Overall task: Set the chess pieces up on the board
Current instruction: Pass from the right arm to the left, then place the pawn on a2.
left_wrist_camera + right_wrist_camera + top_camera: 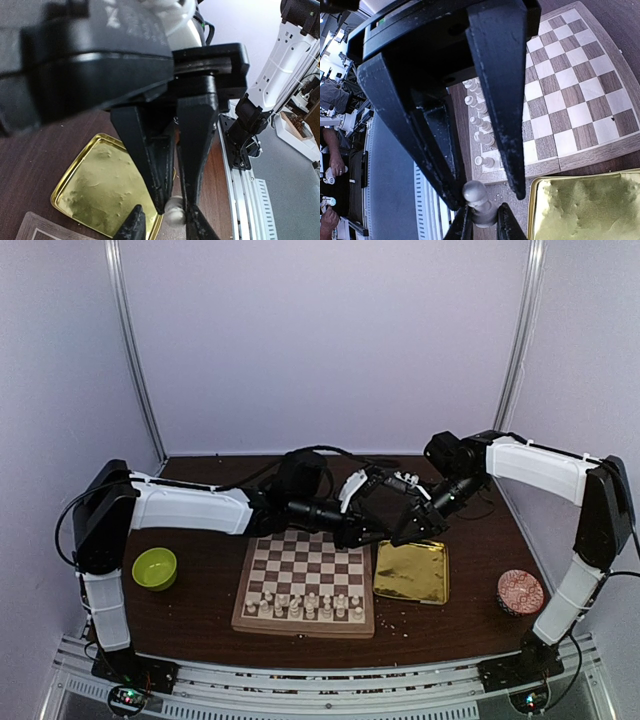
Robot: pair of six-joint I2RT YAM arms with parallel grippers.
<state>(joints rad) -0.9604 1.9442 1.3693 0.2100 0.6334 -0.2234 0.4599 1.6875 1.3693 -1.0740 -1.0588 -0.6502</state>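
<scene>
The board (pixel 300 562) lies mid-table, with cream-white chess pieces (pixel 305 605) standing in its two near rows. They also show in the right wrist view (pixel 480 125). Both grippers meet in the air above the board's far right corner. My right gripper is shut on one white pawn (pixel 175 216), which also shows in the left wrist view. My left gripper is partly open, its fingers (pixel 505 125) straddling that pawn, and one finger touches the pawn's head. The pawn is hidden in the top view.
A shiny gold square tray (pixel 410 572) lies right of the board, under the grippers. A green bowl (pixel 154 568) sits at the left and a red patterned round tin (pixel 520 592) at the right. Crumbs (pixel 400 618) lie near the tray's front.
</scene>
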